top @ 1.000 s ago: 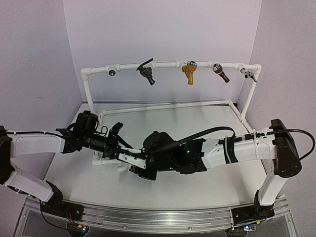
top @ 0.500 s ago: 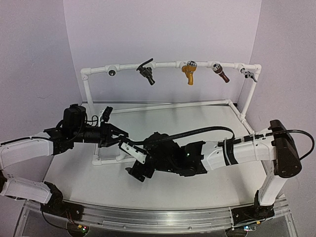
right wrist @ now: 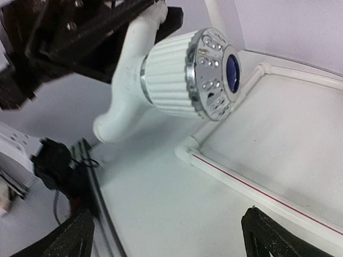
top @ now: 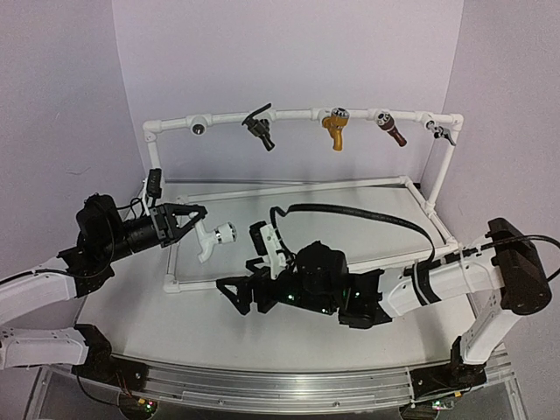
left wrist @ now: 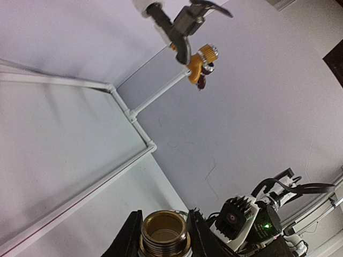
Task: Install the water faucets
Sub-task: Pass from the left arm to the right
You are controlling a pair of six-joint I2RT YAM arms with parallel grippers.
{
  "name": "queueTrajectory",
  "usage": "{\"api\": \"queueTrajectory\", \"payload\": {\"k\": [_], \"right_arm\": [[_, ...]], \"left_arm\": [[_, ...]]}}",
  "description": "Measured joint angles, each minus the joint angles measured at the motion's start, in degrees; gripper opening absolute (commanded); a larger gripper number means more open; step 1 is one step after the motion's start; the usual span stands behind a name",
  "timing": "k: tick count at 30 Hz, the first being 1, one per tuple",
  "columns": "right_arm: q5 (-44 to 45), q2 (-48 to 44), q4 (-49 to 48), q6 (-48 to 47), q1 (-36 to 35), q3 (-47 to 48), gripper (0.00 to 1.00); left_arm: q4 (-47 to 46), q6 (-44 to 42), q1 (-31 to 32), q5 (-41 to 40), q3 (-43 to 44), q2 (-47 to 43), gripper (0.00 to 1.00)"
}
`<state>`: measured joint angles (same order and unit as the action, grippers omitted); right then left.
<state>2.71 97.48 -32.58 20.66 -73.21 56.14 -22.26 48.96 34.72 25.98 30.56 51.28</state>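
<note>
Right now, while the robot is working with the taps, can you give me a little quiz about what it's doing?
1. Pick one: what is the left hand holding?
A) a cup
B) the white tap
C) nothing

2. True or false: the right hand is open and empty.

3. Fill in the colour: on the top pipe, the tap between the black tap and the brown tap is ____.

Key:
1. B
2. True
3. Yellow: it is the yellow tap.
</note>
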Motion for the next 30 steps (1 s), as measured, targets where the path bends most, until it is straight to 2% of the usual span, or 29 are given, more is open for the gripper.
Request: {"api": "queueTrajectory", "payload": {"k": [6,8,10,12,15,25,30], "right_arm": [[-2.95,3.09,-17.98,8.24,0.17,1.71,0.98],[-4.29,5.21,-21.48,10.16,0.54,4.26,0.92],[-5.91,7.09,-23.65,11.71,1.11,6.80,0.82],[-7.59,8.68,-25.20,13.52,1.97,8.98,0.73],[-9.49,10.01,-26.71,15.28,3.54,10.28,0.66],[-12.15,13.70,-27.82,14.77,5.38,14.39,0.59],[-12.52,14.64,-27.82,13.63,5.31,15.70,0.53]], "left_arm": [[-12.37,4.18,0.00,-1.19,-2.75,-1.07,0.00],[-14.81,5.16,0.00,-1.08,-2.86,-1.07,0.00],[-16.86,5.80,0.00,-0.80,-2.86,-1.07,0.00],[-17.98,6.33,0.00,-0.48,-2.84,-1.12,0.00],[-17.87,6.37,-0.02,0.32,-2.81,-1.46,0.00],[-21.76,9.26,0.00,1.47,-2.84,0.05,0.00],[-22.30,9.76,0.00,1.89,-2.84,0.52,0.00]]}}
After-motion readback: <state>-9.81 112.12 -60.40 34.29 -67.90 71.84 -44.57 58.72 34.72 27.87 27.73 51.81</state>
